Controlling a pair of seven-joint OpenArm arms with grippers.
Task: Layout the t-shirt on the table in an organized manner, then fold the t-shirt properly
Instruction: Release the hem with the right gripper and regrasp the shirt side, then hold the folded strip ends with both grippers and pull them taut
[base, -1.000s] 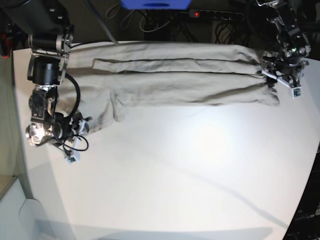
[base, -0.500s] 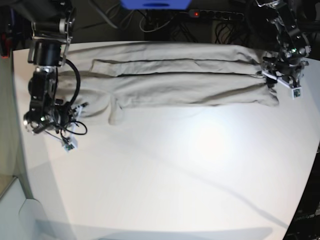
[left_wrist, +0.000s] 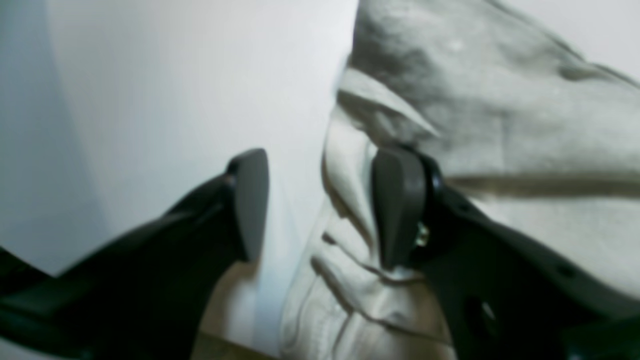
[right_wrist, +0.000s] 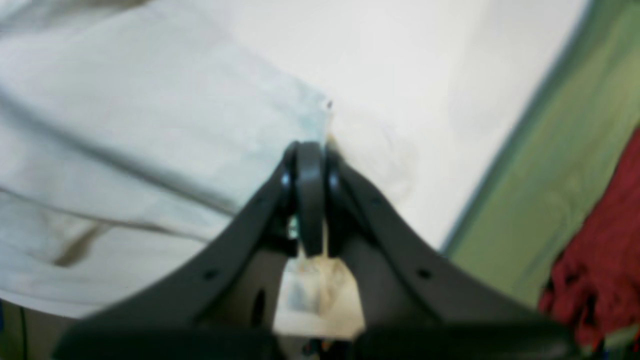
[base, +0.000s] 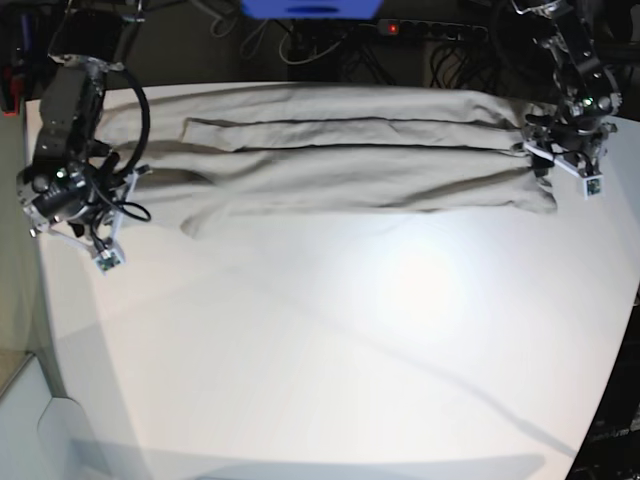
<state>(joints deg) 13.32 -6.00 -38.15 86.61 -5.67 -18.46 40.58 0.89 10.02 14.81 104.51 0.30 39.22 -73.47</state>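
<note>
The t-shirt (base: 350, 165) lies as a long, beige-grey folded band across the far side of the white table (base: 350, 350). At its left end my right gripper (base: 125, 188) is shut on the t-shirt; the right wrist view shows the closed fingers (right_wrist: 310, 195) pinching the edge at a corner of the cloth (right_wrist: 150, 150). At the band's right end my left gripper (base: 545, 160) stands open. In the left wrist view one finger (left_wrist: 397, 205) rests on the crumpled shirt (left_wrist: 500, 125), the other (left_wrist: 250, 205) is over bare table (left_wrist: 175, 75), and the cloth's edge runs between them.
Behind the table lie a power strip (base: 430, 30) with a red light, cables and a blue object (base: 310, 8). The table's left edge is close to my right gripper; beyond it are green floor (right_wrist: 550, 175) and a red cloth (right_wrist: 595, 240).
My right gripper shut on the shirt's lower left flap and moved left and back, lifting that flap up. The left arm has not moved.
</note>
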